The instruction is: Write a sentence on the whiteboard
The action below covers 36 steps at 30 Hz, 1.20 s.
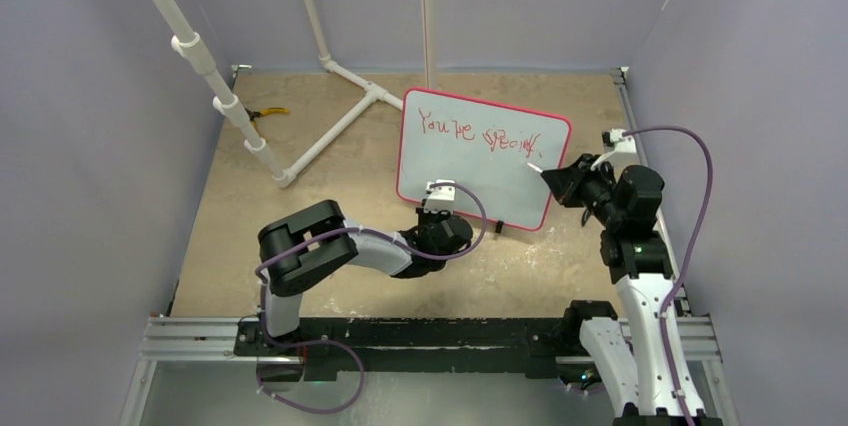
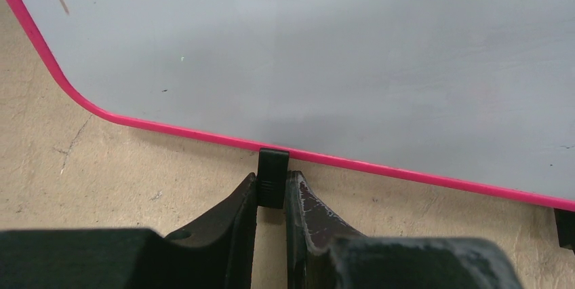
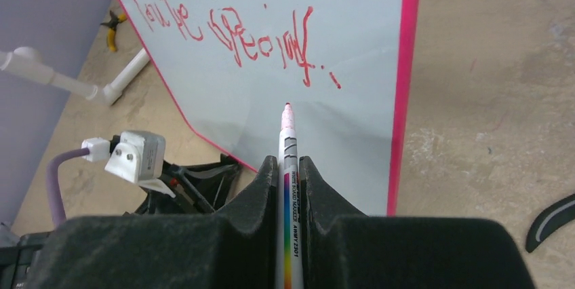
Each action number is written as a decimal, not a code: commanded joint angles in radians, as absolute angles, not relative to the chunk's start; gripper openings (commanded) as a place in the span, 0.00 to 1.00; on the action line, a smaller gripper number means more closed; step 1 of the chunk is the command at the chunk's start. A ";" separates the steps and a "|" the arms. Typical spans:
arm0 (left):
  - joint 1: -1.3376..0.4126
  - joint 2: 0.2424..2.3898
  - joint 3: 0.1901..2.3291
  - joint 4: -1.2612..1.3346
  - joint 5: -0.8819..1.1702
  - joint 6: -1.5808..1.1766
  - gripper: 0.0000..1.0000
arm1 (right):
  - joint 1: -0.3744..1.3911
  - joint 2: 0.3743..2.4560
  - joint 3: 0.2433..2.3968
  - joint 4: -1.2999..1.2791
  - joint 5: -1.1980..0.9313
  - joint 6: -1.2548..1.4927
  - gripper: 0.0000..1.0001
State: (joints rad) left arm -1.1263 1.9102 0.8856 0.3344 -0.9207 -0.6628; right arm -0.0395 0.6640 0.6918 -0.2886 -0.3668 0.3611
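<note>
**One board, one marker, two arms at work**

One whiteboard stands tilted on the tan table, right of centre, its pink frame facing the arms. It carries one line of the sentence in red, across its upper part. Two black feet show along its lower edge in the left wrist view. One marker is in play. One white pipe frame and one pair of yellow-handled pliers lie at the far left.

The left arm bends low across the table. The left gripper is nearly closed, pinching one foot of the board.

The right arm rises from the near right corner and reaches in from the board's right side. The right gripper is clamped on the marker, whose red tip points at the board just below the end of the lettering. Whether the tip touches cannot be told.
</note>
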 commanded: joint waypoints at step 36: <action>-0.965 1.291 0.712 0.004 -0.278 -0.592 0.75 | -0.038 0.534 0.743 -0.129 -0.456 0.356 0.00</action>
